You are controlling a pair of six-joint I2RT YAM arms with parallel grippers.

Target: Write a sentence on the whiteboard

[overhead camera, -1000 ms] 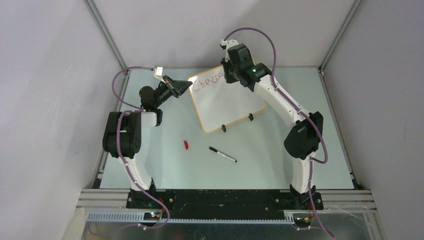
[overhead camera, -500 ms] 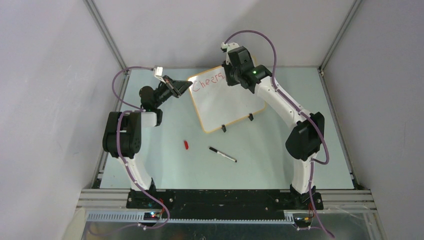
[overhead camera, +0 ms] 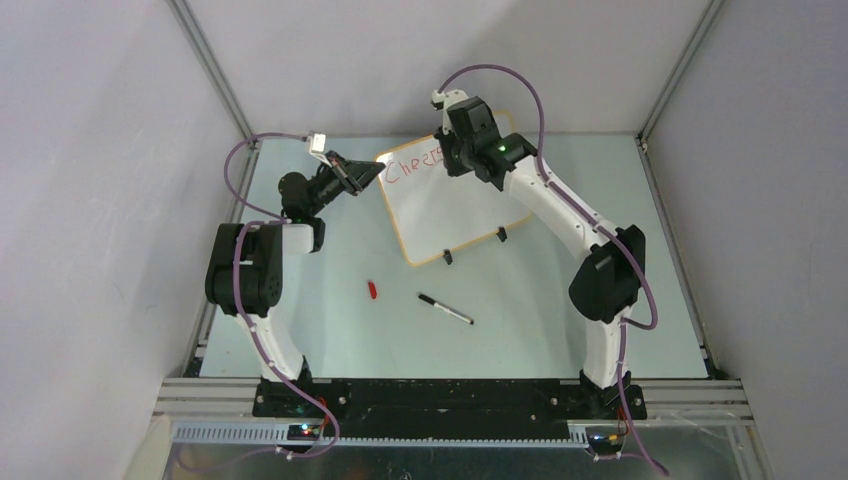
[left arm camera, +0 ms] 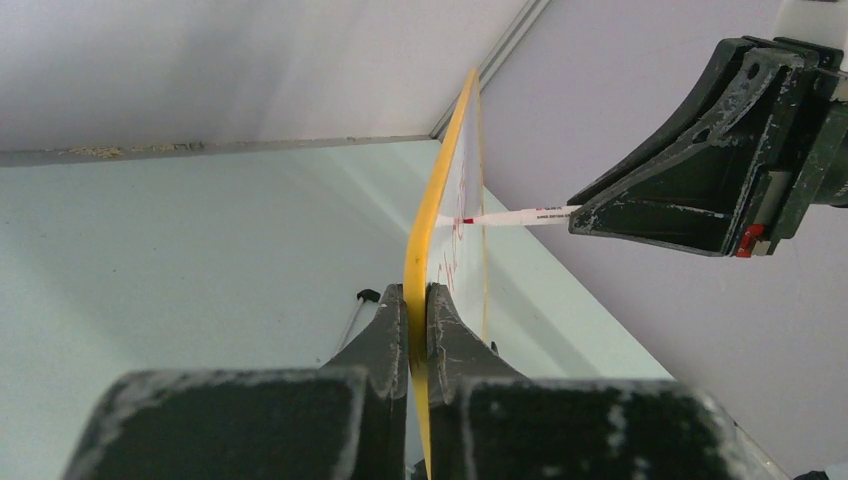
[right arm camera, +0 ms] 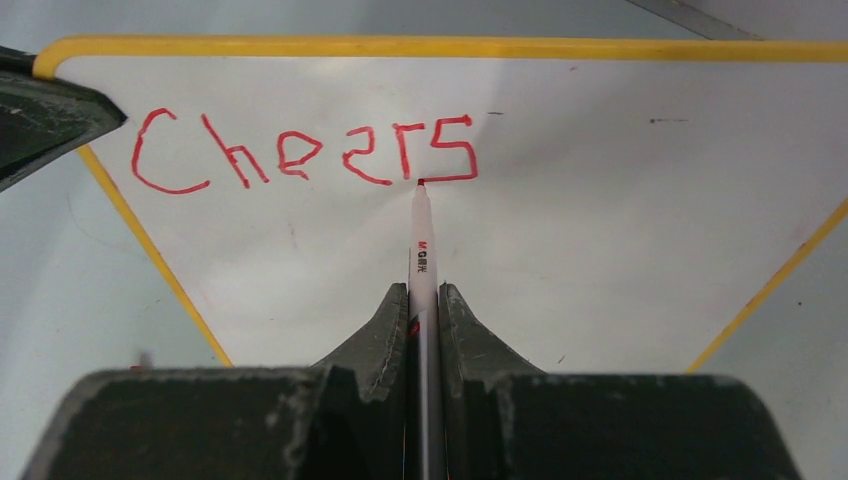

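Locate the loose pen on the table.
In the top view, the loose pen lies on the table on the near side of the whiteboard, just right of a small red piece.

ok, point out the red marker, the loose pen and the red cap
red marker (right arm camera: pixel 421 252): right wrist view, printed part of the barrel.
loose pen (overhead camera: pixel 446 309): top external view, mid-shaft.
red cap (overhead camera: pixel 372 290): top external view, middle.

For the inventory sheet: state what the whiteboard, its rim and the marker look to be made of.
The whiteboard looks like a coated or laminated sheet: smooth, glossy white face with soft glare, red ink sitting cleanly on it. Its rim is thin yellow-orange edging, probably plastic, though painted metal is possible. The marker has a slim white printed barrel, apparently plastic.
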